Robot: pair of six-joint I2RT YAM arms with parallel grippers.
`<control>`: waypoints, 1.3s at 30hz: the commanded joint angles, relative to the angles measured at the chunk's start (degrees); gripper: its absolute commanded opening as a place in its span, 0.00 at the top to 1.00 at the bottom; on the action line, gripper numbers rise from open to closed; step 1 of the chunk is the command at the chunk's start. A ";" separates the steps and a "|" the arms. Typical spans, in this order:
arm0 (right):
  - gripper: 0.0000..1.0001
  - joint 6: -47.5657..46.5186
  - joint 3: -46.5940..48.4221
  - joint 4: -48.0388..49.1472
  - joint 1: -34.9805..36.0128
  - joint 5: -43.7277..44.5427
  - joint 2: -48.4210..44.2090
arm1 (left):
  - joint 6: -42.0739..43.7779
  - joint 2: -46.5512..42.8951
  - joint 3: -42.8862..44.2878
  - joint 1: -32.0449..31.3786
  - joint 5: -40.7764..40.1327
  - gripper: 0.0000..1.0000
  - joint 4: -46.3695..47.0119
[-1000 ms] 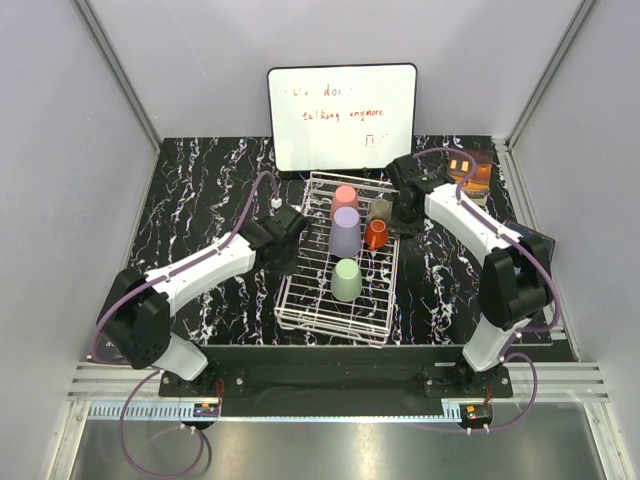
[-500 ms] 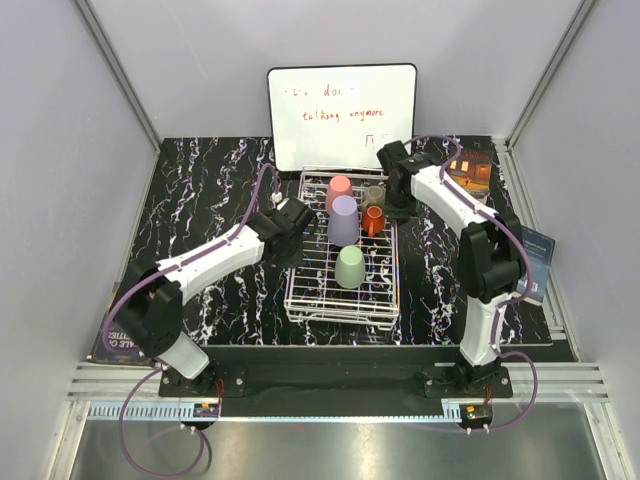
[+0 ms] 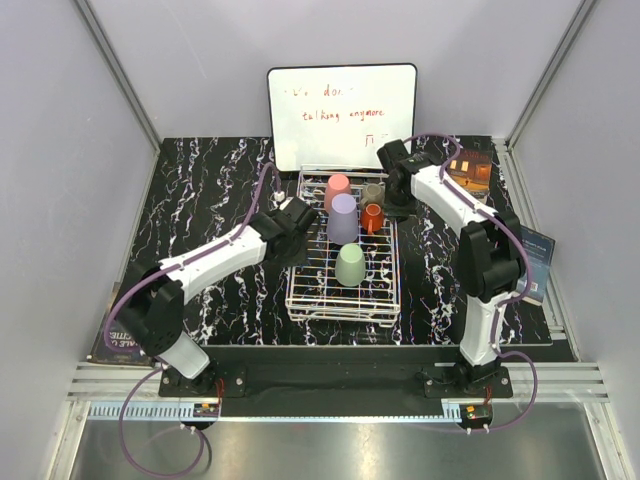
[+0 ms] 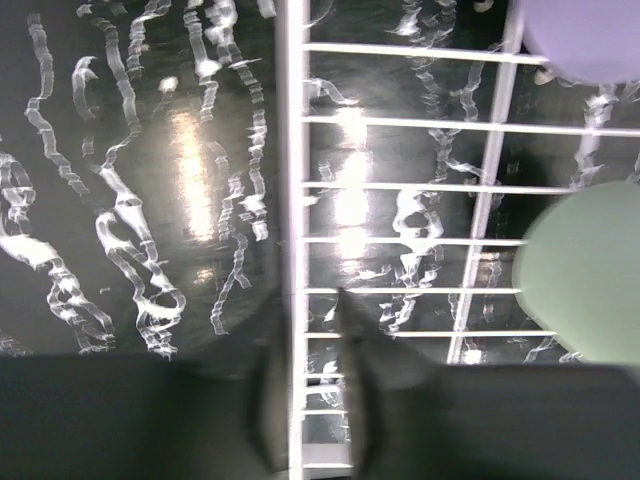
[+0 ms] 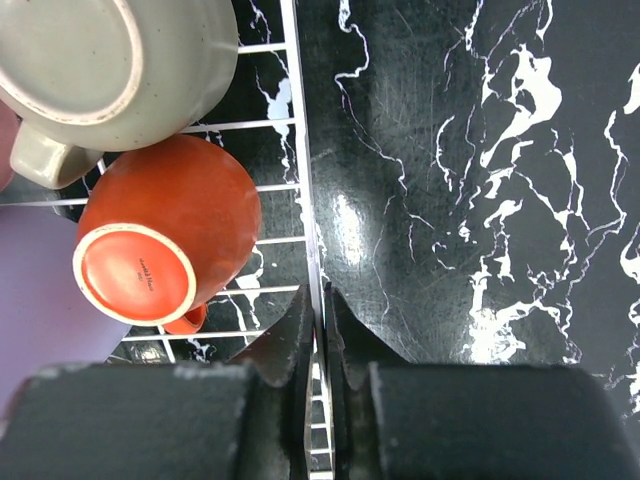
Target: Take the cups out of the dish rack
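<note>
a robot test cell in a lab, not a home. evidence: plain grey panel walls (image 3: pixel 60 150) on three sides, held by aluminium posts (image 3: pixel 115 70). a black marbled sheet (image 3: pixel 200 190) serves as work surface. my left arm (image 3: pixel 210 262) and right arm (image 3: pixel 445 195) are bolted to a black plate (image 3: pixel 330 380) at the near edge, with purple cables (image 3: pixel 435 137) running loose. a handwritten whiteboard (image 3: pixel 342 115) is propped at the back. kitchen items, a rack (image 3: pixel 340 300) and cups (image 3: pixel 349 268), stand on the sheet.

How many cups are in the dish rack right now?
5 in the dish rack: pink cup far left, beige-grey cup beside it, lavender cup and orange cup midway, green cup nearest. None seems hidden.
</note>
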 commanded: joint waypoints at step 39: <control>0.00 2.09 -24.01 12.21 19.28 -8.70 -37.50 | 0.69 -24.50 -0.74 -1.35 -18.45 0.01 -5.29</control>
